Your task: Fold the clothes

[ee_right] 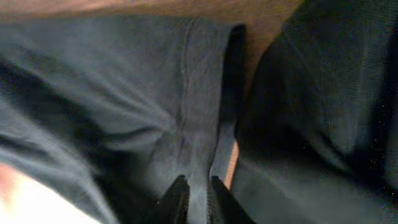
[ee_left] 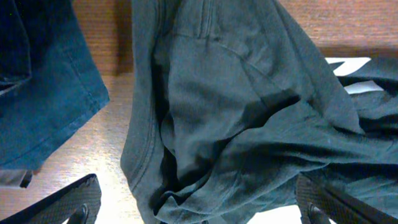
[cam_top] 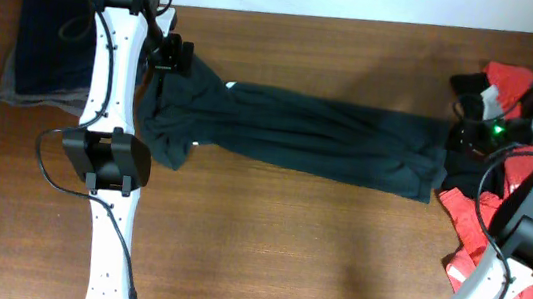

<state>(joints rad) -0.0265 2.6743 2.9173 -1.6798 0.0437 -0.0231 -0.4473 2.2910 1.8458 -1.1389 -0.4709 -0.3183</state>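
One charcoal T-shirt [cam_top: 318, 135] is stretched across the counter [cam_top: 284, 262]. One red T-shirt [cam_top: 461, 207] is heaped past its right end; one dark blue folded garment [cam_top: 53, 35] is laid beyond its left end. Of two hands, the left hand [ee_left: 199, 208] is spread wide and empty above the shirt's left end; the right hand [ee_right: 194, 199] is pinched on its right edge.
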